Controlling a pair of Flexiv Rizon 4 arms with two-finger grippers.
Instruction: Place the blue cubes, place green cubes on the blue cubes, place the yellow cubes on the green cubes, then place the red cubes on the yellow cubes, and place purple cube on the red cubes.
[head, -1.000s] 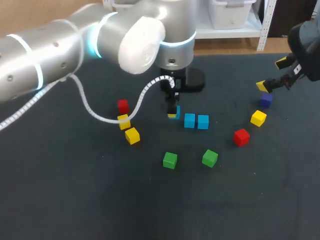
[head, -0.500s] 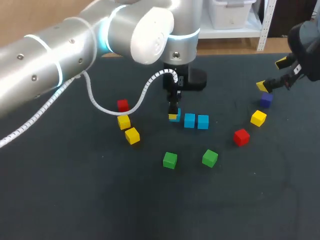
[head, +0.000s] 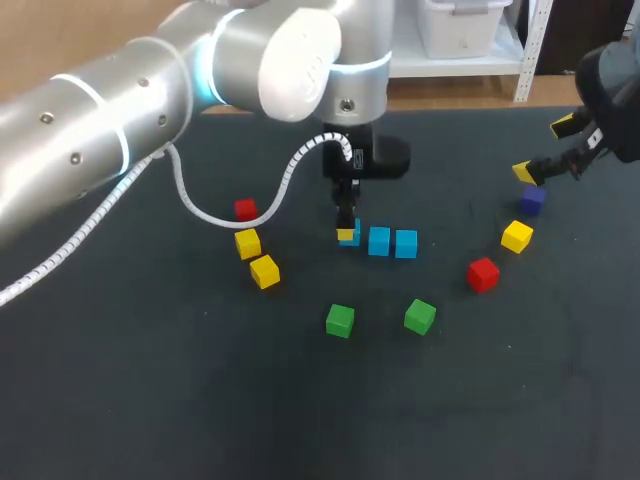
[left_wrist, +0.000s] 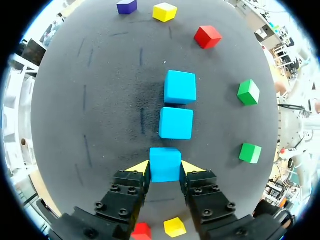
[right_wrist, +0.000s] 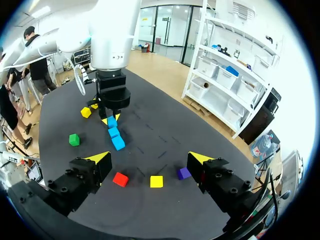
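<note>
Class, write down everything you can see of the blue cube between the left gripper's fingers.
The blue cube is a plain, matte, bright blue block with crisp edges. It sits level, seemingly on the dark table, ending a row of three, a thin gap from the neighbouring blue cube. The left gripper holds it, one yellow-tipped finger against each side.

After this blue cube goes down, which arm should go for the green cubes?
Left, probably. The left gripper, shut on the blue cube, sits close to both green cubes. The right gripper hangs open far off by the purple cube.
</note>
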